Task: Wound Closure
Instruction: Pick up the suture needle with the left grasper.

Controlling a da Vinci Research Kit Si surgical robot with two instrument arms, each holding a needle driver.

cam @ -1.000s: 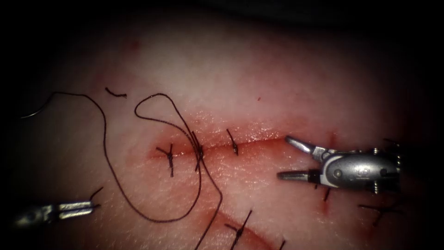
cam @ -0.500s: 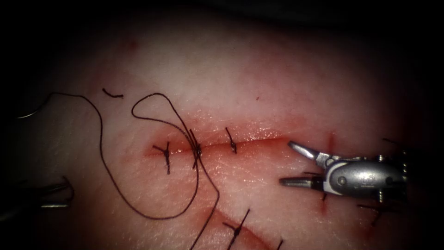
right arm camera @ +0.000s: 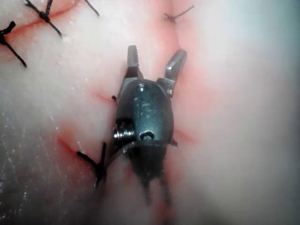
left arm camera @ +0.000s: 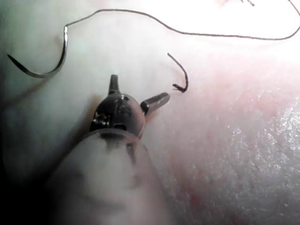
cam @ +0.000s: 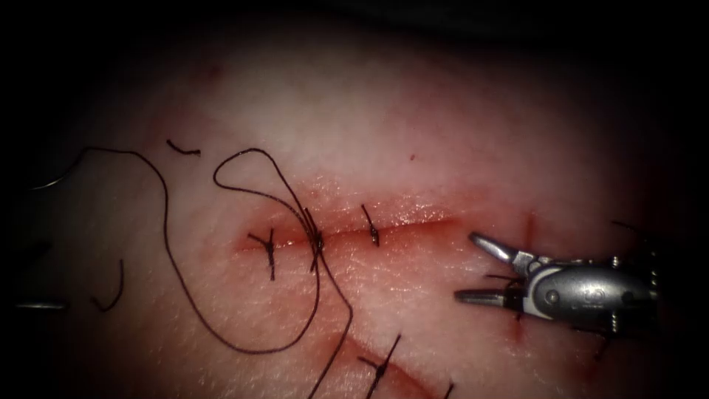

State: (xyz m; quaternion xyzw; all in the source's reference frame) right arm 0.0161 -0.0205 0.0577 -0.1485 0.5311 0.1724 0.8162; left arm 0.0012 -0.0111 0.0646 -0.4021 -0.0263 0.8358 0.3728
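Since a second ago the left pincer (left arm camera: 136, 91) has drawn back toward the endoscope view's left edge, letting go of a short cut end of thread (cam: 111, 292), which now lies loose on the tissue (cam: 413, 133) just ahead of its tips. The right pincer (cam: 476, 267) has shifted slightly right and down, jaws as wide as before.

One needle (left arm camera: 44, 65) lies flat on the tissue, out of the tissue and free of both tools, just beyond the left pincer and off to one side, well left of the cut (cam: 354, 233). One long thread (cam: 173, 266) trails from its blunt end, sweeps in a wide loop over the tissue and runs to the middle stitch (cam: 316, 242). Three stitches cross the cut: the middle one, one (cam: 269, 251) left of it and one (cam: 371, 227) to its right, all well ahead of the right pincer's tips. Two loose cut ends show: the one by the left pincer and a second (cam: 185, 149) farther up the tissue. More knotted stitches sit on a second cut (cam: 384, 366) below and around the right pincer.

The left pincer is spread wide and holds nothing; one jaw points toward the dropped end without touching it. The right pincer is also spread wide and empty, hovering just past the cut's right end. Red fluid (cam: 413, 218) tints the cut's margins.
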